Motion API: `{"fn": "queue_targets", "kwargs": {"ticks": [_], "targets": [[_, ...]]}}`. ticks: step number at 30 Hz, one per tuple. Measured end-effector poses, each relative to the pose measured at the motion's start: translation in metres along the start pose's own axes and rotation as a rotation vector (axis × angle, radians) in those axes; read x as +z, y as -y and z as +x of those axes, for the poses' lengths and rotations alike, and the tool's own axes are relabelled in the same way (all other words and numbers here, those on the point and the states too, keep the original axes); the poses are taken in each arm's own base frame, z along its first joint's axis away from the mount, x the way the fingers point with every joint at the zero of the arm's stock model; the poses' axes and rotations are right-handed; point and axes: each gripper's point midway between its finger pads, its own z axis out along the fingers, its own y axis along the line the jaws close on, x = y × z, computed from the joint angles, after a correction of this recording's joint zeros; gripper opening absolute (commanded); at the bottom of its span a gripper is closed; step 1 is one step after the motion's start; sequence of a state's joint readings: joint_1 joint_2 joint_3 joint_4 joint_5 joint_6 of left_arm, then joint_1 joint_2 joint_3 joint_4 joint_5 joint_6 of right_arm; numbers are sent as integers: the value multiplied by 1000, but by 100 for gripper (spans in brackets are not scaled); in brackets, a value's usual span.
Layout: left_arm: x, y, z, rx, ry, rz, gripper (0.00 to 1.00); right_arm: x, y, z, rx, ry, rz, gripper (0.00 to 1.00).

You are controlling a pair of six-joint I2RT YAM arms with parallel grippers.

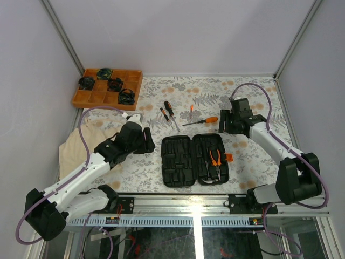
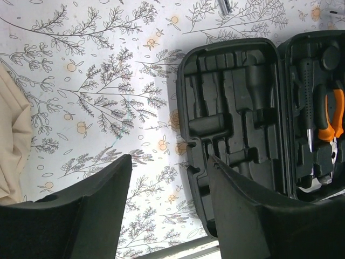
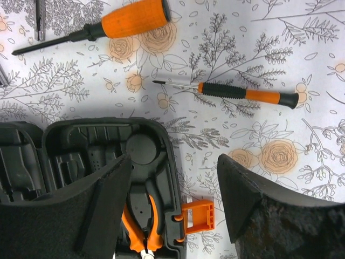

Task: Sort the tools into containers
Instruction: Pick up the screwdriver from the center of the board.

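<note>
The black tool case (image 1: pixel 186 161) lies open in the middle, orange latch (image 1: pixel 228 157) on its right. Orange-handled pliers (image 1: pixel 215 159) rest in its right half, also seen in the left wrist view (image 2: pixel 331 116) and right wrist view (image 3: pixel 143 226). A big orange-handled screwdriver (image 1: pixel 202 121) and three smaller ones (image 1: pixel 170 110) lie on the cloth behind the case. My left gripper (image 1: pixel 146 141) is open and empty, just left of the case (image 2: pixel 232 118). My right gripper (image 1: pixel 225 127) is open and empty, above the case's right edge (image 3: pixel 172 178), near two screwdrivers (image 3: pixel 129 21) (image 3: pixel 242 93). I see no hammer.
An orange gridded tray (image 1: pixel 91 100) with round black-green coils stands at the back left. A beige cloth (image 1: pixel 81 143) lies crumpled at the left. White walls and a metal frame enclose the table; the front rail (image 1: pixel 215 202) runs just before the case.
</note>
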State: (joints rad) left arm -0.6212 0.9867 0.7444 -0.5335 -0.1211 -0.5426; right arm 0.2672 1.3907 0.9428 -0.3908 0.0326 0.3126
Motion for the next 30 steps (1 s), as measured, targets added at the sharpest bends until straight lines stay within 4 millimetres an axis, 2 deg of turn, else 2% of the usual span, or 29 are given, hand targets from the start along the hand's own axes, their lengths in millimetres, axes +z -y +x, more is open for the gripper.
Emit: {"fn": "queue_targets", "kwargs": {"ticks": [9, 15, 19, 30], "targets": [[3, -17, -13, -64, 7, -30, 57, 10, -6, -19, -10, 11, -7, 73], [4, -33, -21, -99, 14, -52, 57, 14, -17, -22, -45, -7, -65, 74], [4, -32, -21, -91, 8, -41, 58, 20, -24, -29, -46, -13, -88, 72], [5, -29, -18, -87, -8, -25, 57, 36, -38, -34, 42, -19, -109, 71]]}}
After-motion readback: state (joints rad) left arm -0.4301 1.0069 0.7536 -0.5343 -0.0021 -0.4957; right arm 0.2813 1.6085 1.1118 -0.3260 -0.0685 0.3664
